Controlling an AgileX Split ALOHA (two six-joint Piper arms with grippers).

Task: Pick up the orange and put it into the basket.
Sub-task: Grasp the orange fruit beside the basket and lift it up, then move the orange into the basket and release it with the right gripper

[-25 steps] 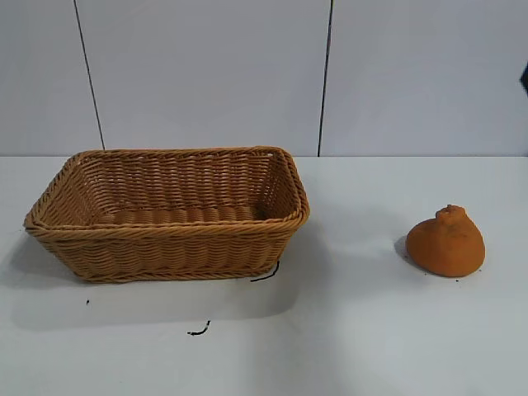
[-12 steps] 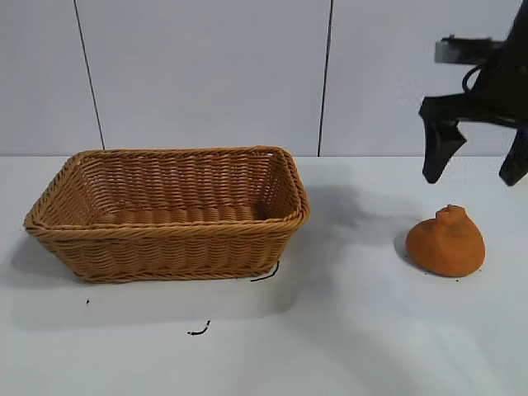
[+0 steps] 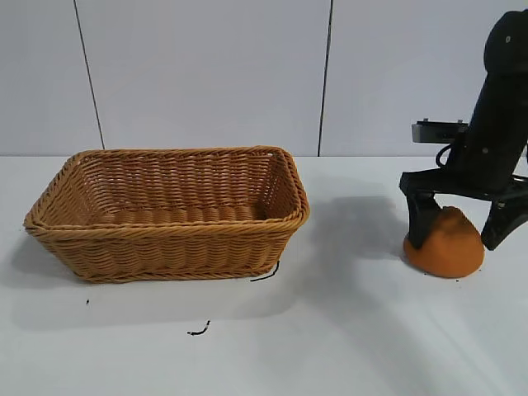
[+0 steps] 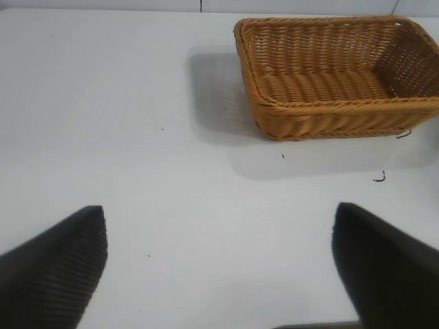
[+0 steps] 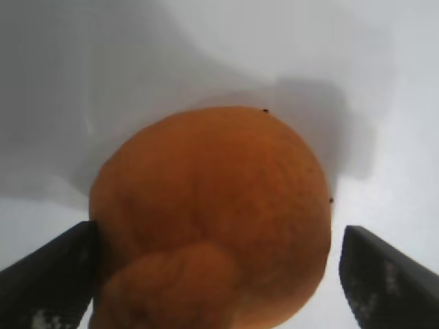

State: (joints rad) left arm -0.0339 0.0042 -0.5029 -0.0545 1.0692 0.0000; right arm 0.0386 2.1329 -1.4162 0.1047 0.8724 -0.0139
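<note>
The orange point(image 3: 450, 247) is a dull-orange lumpy fruit that sits on the white table at the right. My right gripper point(image 3: 460, 233) is open and has come down over it, one finger on each side; the arm hides the fruit's knobby top in the exterior view. In the right wrist view the orange point(image 5: 212, 212) fills the gap between the fingers; one finger is at its skin, the other stands a little apart. The wicker basket point(image 3: 169, 245) stands at the left and holds nothing. My left gripper point(image 4: 219, 264) is open and holds nothing, over bare table away from the basket point(image 4: 322, 110).
Two small black scraps lie on the table in front of the basket, one at its front right corner point(image 3: 266, 274) and one nearer the camera point(image 3: 198, 331). A white panelled wall closes the back of the table.
The right arm came into view from the upper right and dropped down, so its open fingers now straddle the orange. The orange and the basket have not moved.
</note>
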